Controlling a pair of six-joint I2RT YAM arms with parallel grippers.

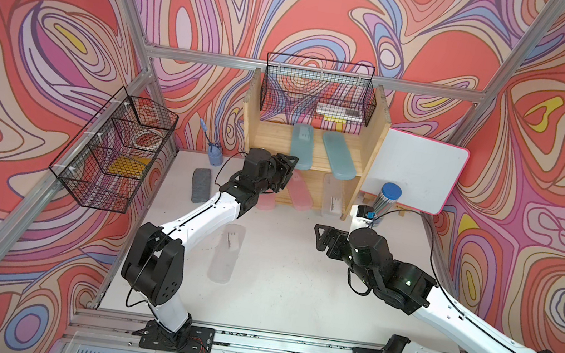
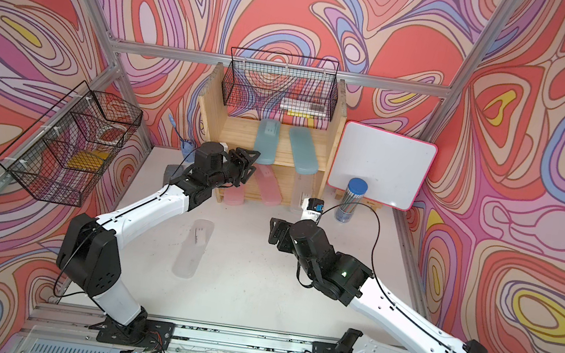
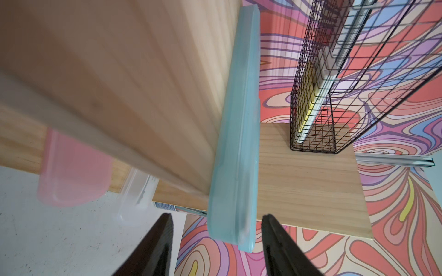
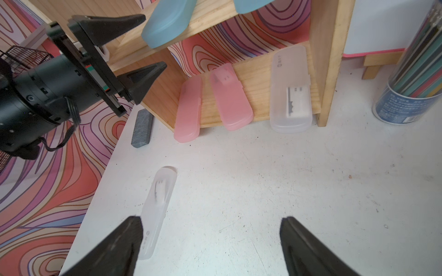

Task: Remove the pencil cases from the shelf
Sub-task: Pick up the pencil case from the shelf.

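Left gripper [image 1: 293, 167] part-open astride labelled frosted teal plastic pencil case [image 1: 302, 144], frame centre, not touching. Black wire basket [image 1: 319, 92] hangs just above, on pine shelf [image 1: 253, 120]. Right gripper [image 1: 318, 237] wide, empty.

Wire basket [image 1: 319, 89] overhangs the shelf [image 1: 370, 152] (front open).

Tallying by kind. Pencil cases are totalling six. Teal ones are coming to two: the labelled teal case [image 1: 302, 146] and the plain teal case [image 1: 338, 157]. Pink ones are coming to two: the labelled pink case [image 4: 230, 100] and the plain pink case [image 4: 187, 112]. Frosted ones are coming to two: the shelved clear case [image 4: 290, 90] and the loose clear case [image 4: 156, 210]. Black wire baskets are numbering two: the back basket [image 1: 319, 92] and the side basket [image 1: 97, 174]. Singles are showing as one pine shelf [image 1: 267, 141], one grey eraser block [image 1: 201, 185], one tube of pencils [image 1: 386, 203], one whiteboard [image 1: 420, 170] and one blue cup [image 1: 215, 156]. Pincers are numbering two: the left pincer [image 1: 291, 170] and the right pincer [image 4: 211, 218].
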